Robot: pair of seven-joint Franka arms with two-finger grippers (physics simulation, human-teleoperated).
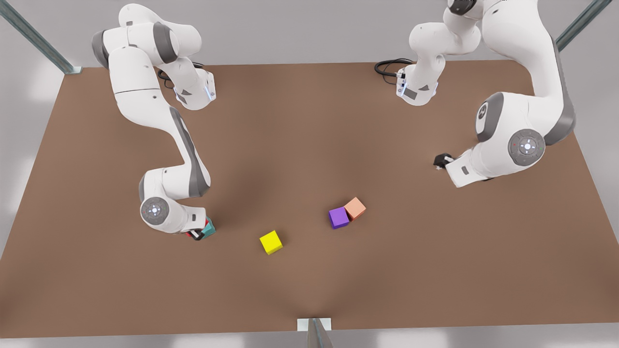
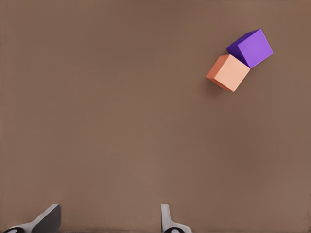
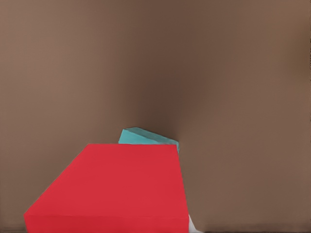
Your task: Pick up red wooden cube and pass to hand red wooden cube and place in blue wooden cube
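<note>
The red wooden cube (image 3: 116, 189) looms close in the right wrist view, held in my right gripper (image 1: 197, 233) low at the front view's left. Just beyond and under it sits the blue wooden cube (image 3: 146, 137), a teal cube (image 1: 210, 228) on the table; red slivers (image 1: 207, 222) show against it, so the two look to be touching. My left gripper (image 1: 440, 161) waits high over the table at the front view's right. Its fingers (image 2: 48, 218) stand open with bare table between them.
A purple cube (image 1: 338, 217) and a salmon-orange cube (image 1: 356, 208) touch near the table's middle; both also lie ahead of the left gripper as purple cube (image 2: 250, 47) and salmon cube (image 2: 228, 73). A yellow cube (image 1: 271, 241) sits alone toward the front.
</note>
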